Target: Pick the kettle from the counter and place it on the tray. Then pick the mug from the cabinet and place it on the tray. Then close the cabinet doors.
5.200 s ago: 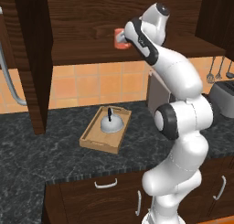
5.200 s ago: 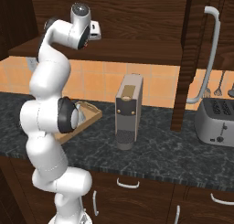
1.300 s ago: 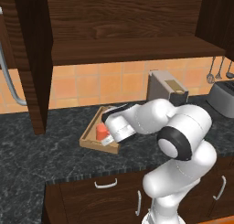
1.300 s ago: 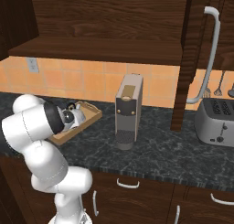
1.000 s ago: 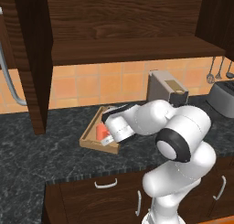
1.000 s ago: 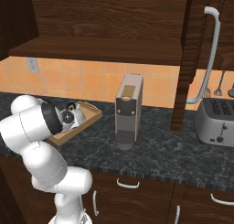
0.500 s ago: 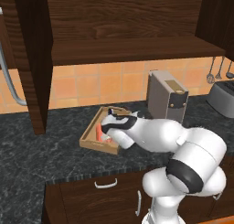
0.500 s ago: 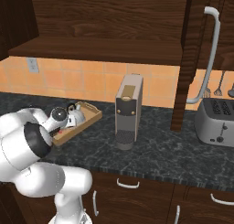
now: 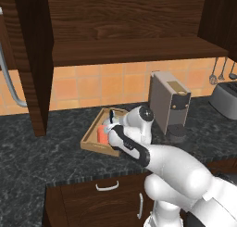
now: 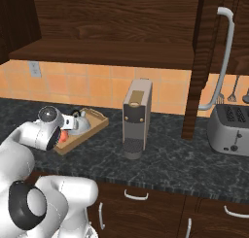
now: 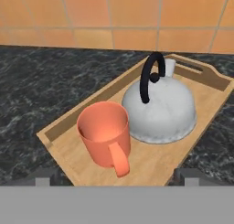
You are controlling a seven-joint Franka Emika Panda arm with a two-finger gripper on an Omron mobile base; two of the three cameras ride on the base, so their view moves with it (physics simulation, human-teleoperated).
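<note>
The arm's white wrist and forearm hid much of the tray point(image 9: 92, 145) in the left base view, leaving its left end, a strip of the orange mug point(image 9: 102, 133) and the tip of the kettle point(image 9: 111, 116) handle on show. In the right base view the wrist covered most of the mug point(image 10: 63, 133), so just a sliver of orange appeared beside the kettle point(image 10: 80, 125). The gripper point(image 11: 113, 178) sat at the bottom of the hand view as 2 dark finger tips, cut off by the lower edge; they stood far apart, one on each side of the mug, and gripped nothing.

The hand view gave the clearest look. The mug point(image 11: 105, 134) stood upright on the tray point(image 11: 61, 127) with its loop handle turned toward the camera. The domed silvery-white kettle point(image 11: 160, 109) sat just behind it on the same tray, close enough that a gap could not be made out. The tray lay on the dark speckled counter point(image 11: 41, 88), at an angle to the orange tiled wall point(image 11: 114, 17).

A tall grey coffee machine point(image 9: 169, 103) stood on the counter point(image 9: 41, 159) beside the tray. A toaster point(image 10: 229, 129) sat further along, with utensils point(image 10: 233, 89) hanging on the wall near it. The cabinet point(image 9: 125, 27) above showed its inner shelf, and a door point(image 10: 206, 62) with a long silver bar handle stood open. Drawers point(image 9: 109, 198) with small silver handles ran below the counter.

No writing or brand mark could be read anywhere
</note>
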